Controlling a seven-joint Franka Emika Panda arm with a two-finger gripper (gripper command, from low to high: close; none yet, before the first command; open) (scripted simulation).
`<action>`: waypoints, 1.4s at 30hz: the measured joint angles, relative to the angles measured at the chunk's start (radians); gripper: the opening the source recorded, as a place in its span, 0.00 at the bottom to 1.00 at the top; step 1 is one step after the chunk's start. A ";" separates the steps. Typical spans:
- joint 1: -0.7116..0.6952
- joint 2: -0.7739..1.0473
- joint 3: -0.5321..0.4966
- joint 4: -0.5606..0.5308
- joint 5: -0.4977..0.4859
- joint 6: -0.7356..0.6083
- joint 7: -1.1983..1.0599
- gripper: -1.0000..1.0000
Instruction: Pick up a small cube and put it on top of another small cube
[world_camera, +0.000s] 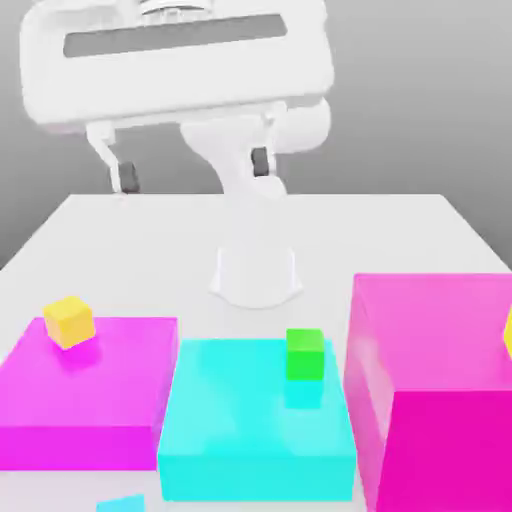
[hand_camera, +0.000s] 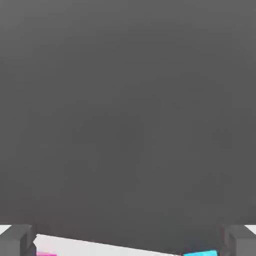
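The gripper hangs high over the far side of the table, its 2 fingers spread wide and holding nothing. The cyan cube lies at the near table edge, at about 7 o'clock from the gripper in the exterior view and well apart from it, cut off by the frame; being a cube, it has no long axis to align with. So the coming move is judged a long reach forward and down. The exterior view shows the likely targets: a yellow cube on a low magenta block and a green cube on the big cyan block. The hand view adds the 2 fingertips set far apart, looking out nearly level.
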 joint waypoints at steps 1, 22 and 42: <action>-0.001 0.036 -0.006 0.003 0.013 0.007 -0.024 0.50; -0.122 0.713 0.011 0.075 0.064 0.267 -0.308 0.00; 0.100 0.323 0.148 0.163 -0.135 -0.144 -0.566 0.00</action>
